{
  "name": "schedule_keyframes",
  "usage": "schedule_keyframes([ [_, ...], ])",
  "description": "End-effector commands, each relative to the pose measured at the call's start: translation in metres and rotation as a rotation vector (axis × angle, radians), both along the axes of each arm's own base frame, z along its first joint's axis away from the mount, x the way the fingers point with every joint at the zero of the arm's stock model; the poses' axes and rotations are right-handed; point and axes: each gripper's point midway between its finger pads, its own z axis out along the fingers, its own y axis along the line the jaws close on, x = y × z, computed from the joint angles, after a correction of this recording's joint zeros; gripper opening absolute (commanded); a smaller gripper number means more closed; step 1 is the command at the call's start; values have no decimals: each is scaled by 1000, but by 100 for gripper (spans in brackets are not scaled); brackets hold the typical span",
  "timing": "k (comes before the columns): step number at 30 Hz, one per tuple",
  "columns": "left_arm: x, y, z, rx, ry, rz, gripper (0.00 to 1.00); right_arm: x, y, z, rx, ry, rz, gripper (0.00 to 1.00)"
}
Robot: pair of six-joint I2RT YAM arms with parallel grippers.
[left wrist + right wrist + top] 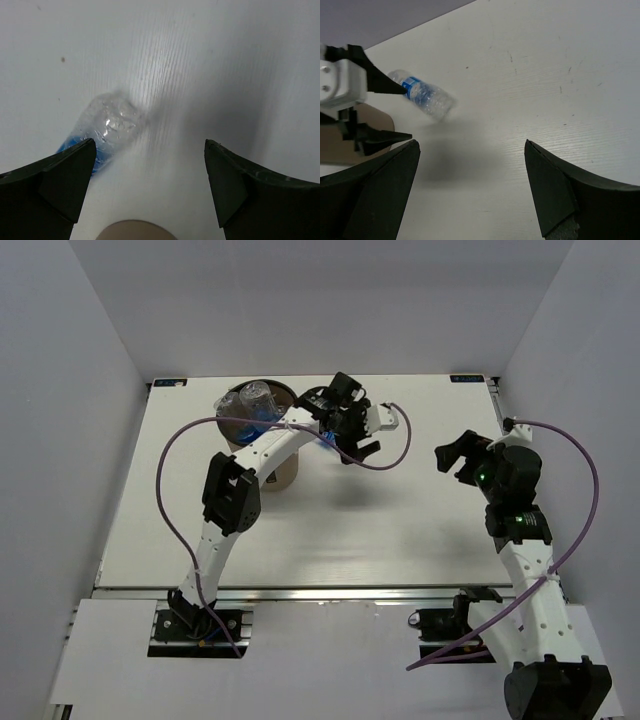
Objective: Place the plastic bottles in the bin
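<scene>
Bottles (255, 400) show in the top of the bin (284, 476) at the far left of the bench (400, 530). One loose bottle (422, 95) seems to lie on its side near the bin, not yet collected. The left claw (150, 142) hangs over it, spread wide and empty, its arm stretched forward past the bin, probably lining up a grasp. The right claw (471, 142) is also agape and empty, its arm raised well apart, likely to leave room.
</scene>
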Motion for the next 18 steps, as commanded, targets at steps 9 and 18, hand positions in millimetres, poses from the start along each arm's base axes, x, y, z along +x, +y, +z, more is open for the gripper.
schedule_keyframes([
  [9,68,41,-50,185,-158,-12,98,-16,11,30,-13,-75,84,89],
  [18,95,63,-91,247,-202,15,98,-19,11,41,-16,-126,86,89],
])
